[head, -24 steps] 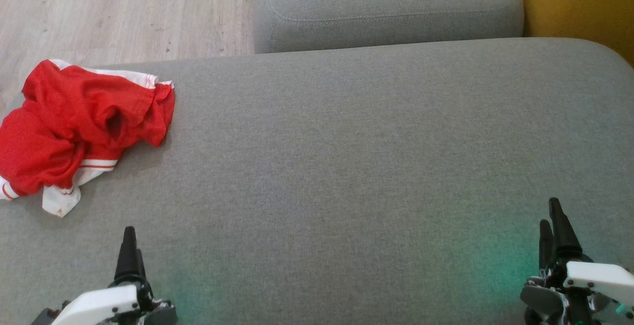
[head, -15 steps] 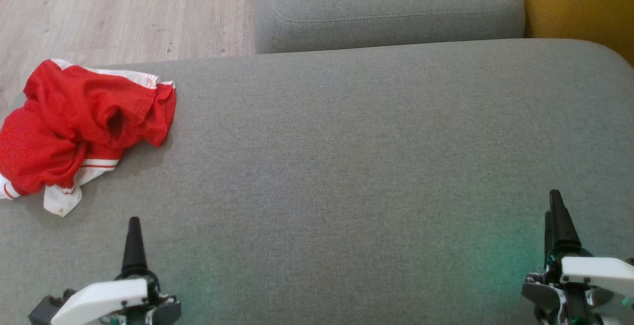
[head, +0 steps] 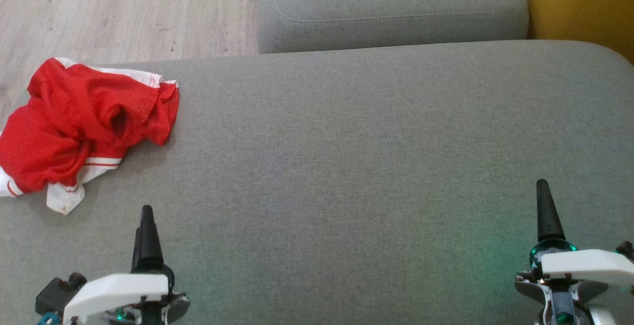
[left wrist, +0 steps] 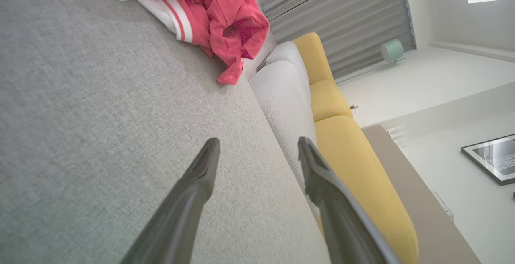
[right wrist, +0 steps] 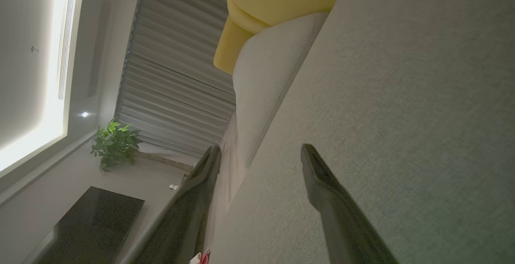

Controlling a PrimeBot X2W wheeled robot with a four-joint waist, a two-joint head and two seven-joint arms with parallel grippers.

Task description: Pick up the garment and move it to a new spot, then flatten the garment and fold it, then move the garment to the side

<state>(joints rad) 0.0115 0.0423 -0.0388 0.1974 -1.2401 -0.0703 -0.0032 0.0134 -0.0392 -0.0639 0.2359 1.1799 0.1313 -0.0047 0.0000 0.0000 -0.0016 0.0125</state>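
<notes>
With my left jaws and right jaws both released and empty above the grey sofa cushion (head: pixel 346 166), I should reach the left pair to the crumpled red garment (head: pixel 74 127) at the cushion's left edge (well apart from the right pair) and pinch a thick fold.

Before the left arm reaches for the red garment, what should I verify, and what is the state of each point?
1. Left gripper jaws apart, nothing between them: ok.
2. Right gripper jaws apart, empty: ok.
3. Red garment free of both grippers, ahead of the left one: ok.
4. Garment wholly on the grey seat cushion: cannot tell; it reaches the left edge.
5. Bare cushion middle for the new spot: ok.
</notes>
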